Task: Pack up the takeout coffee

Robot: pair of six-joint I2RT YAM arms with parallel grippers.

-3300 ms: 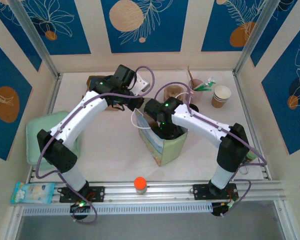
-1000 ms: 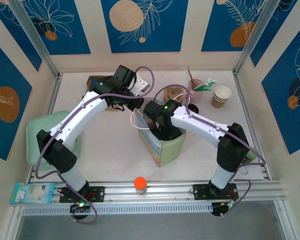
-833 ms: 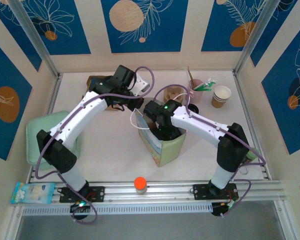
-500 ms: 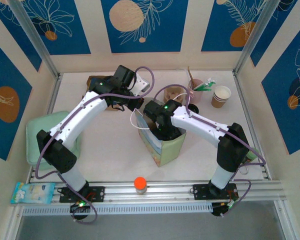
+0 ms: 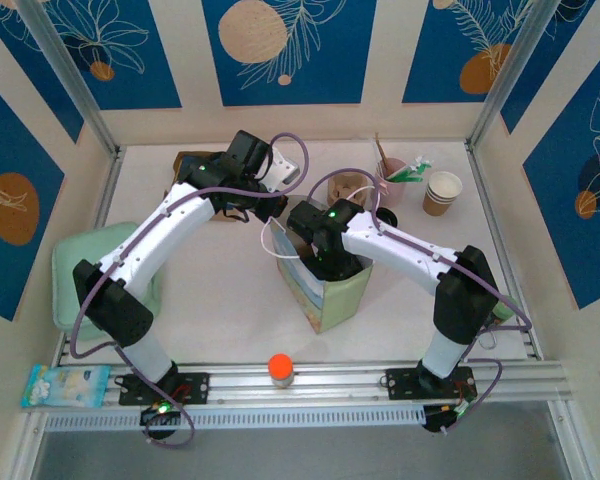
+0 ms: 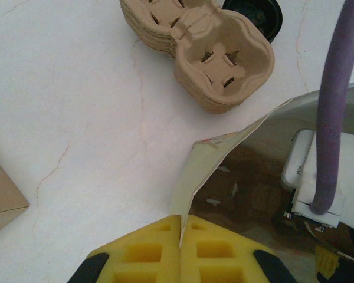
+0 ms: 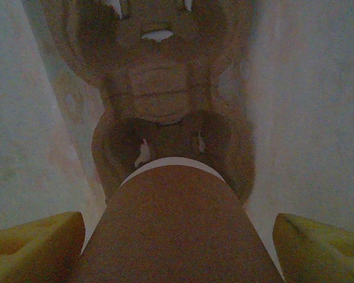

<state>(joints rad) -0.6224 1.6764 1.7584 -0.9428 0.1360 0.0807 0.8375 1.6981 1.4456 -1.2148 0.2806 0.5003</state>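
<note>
Packing was partway done. A cup carrier [image 7: 159, 82] lay on the floor of the paper bag [image 5: 335, 295], which stood open on the tabletop [image 5: 220, 290]. The right pincer [image 7: 177, 239] reached down inside the bag, pinching a brown coffee cup [image 7: 174, 200] with one yellow finger on each side of the cup's wall. The cup hung just above the carrier's nearer well and, by the look of it, was not yet seated.

At the bag's far-left corner, the left pincer [image 6: 180, 227] had its pads pressed together on the bag's upper edge [image 6: 209, 156], apparently holding the mouth open.

The cup's long axis ran along the right pincer's reach, down into the bag. Its pale-rimmed far end pointed at the carrier. The dim light inside the bag hid whether that end was the base or the mouth.

Judging from this, the cup had yet to be set into its well and let go, the right arm had yet to leave the bag, and the bag's edge had yet to be released.

Beyond the bag's far side sat a stack of spare carriers [image 6: 215, 59] with a black lid [image 6: 256, 12] just beside it. More paper cups [image 5: 442, 192] stood well off to the bag's far right.
</note>
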